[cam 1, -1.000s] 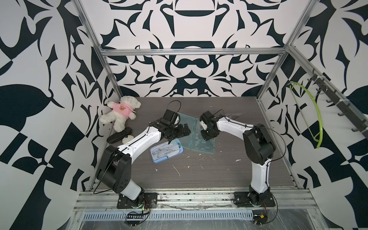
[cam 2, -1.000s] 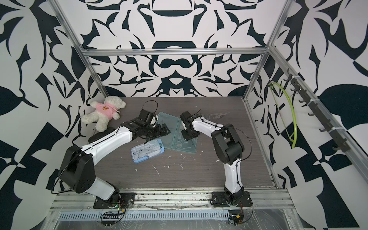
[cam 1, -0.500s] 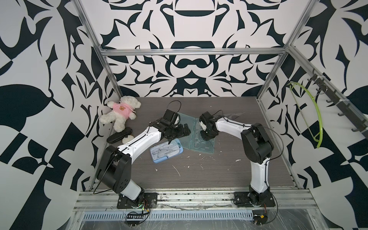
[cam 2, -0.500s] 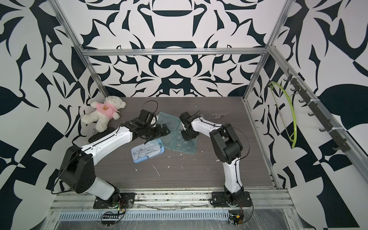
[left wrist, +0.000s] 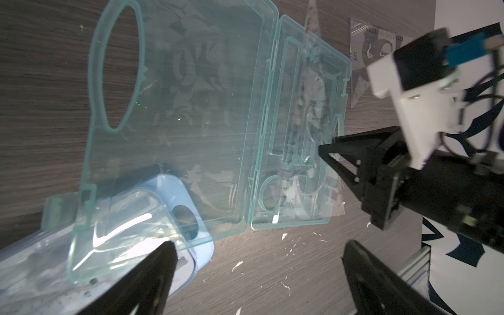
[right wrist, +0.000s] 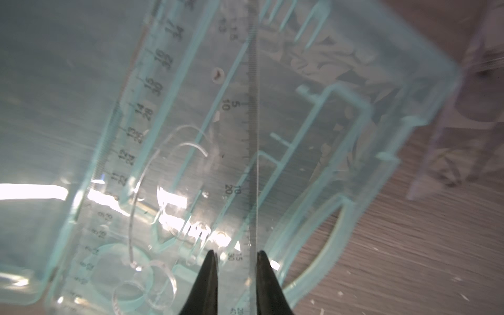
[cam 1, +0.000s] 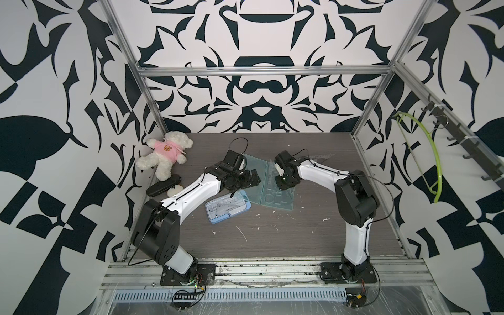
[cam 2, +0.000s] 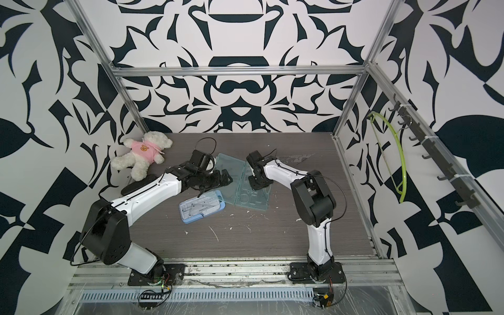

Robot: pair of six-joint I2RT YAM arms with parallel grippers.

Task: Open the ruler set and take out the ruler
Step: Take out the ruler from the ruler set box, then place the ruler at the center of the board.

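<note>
On the dark table (cam 1: 272,240), the ruler set (cam 1: 278,197) lies open near centre, toward 12 o'clock. The right gripper (right wrist: 236,259), jaws a slim gap apart, straddles the ruler (right wrist: 240,136) inside; whether it grips is unclear. The left gripper (left wrist: 259,244), wide and empty, hovers at the set's 9 o'clock.

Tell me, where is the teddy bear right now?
In both top views the teddy bear lies in the far corner of the table on the robot's left side, just beyond a black case.
</note>
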